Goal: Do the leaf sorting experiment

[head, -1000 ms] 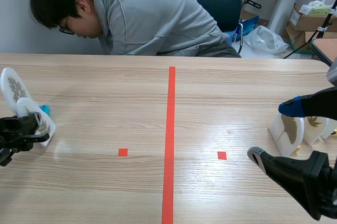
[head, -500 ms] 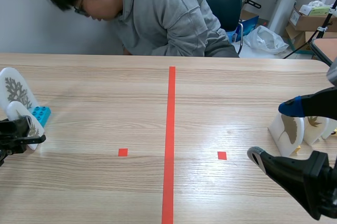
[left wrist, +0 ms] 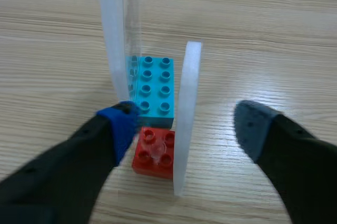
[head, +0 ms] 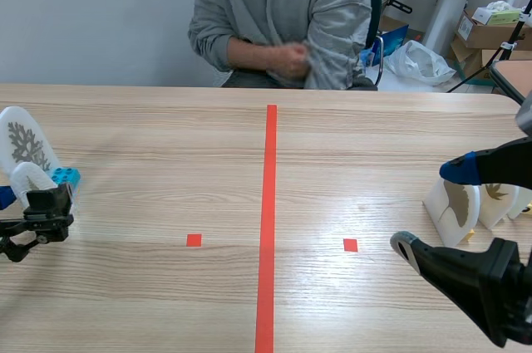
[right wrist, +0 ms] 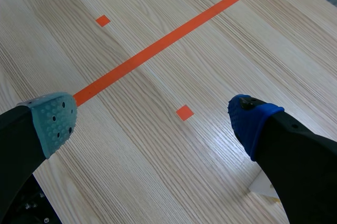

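One broad counter of pale, streaky wood grain takes up most of what I can see. Across it, on the far side, sits a person in a soft grey hooded top, hands drawn together at the chest. A matte orange-red tape line runs straight from near to far down the counter's middle.

The thick black right arm comes in low at the near right. The right hand is spread wide and grips nothing; from its own camera only bare wood and tape lie between its grey-green dotted pad and its blue pad. In the scene view, between that hand's fingers stands a row of three white discs, flat and smooth, with brownish leaf shapes on their faces.

At the near left edge the left hand is also released. Its fingers stand apart on either side of the near disc, a thin white plate seen edge-on and upright. The grey pad is clearly apart from it. The blue pad sits beside the bricks, between this disc and the far leaf disc, which is a rounded white plate printed with a branching grey leaf.

A studded blue brick lies between the two plates, and a smaller glossy red brick sits at the foot of the near disc, touching it. Two small tape squares mark the counter, one on each side of the line.
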Available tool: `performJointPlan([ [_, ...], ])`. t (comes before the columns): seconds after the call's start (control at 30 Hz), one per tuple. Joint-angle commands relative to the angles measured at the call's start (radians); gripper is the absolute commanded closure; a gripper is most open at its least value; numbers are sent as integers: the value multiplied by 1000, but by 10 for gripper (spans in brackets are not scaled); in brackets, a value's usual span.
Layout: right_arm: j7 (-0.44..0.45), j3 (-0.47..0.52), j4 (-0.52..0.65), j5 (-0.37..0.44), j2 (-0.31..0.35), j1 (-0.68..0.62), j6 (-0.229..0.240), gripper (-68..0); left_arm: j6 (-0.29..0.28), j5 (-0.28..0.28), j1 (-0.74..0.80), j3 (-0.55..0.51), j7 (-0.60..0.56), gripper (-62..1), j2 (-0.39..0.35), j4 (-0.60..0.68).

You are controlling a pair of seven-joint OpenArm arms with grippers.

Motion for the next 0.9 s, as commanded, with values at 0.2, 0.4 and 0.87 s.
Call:
performJointPlan([
  [0.2,11,5,8,10,10,13,8,-589,1,-3,3,-3,-11,-623,-10,18],
  [0.4,11,5,8,10,10,13,8,-589,16,-5,17,-6,1,-623,-19,46],
  [0.87,11,5,8,10,10,13,8,-589,11,-5,253,-50,15,-623,-62,441],
])
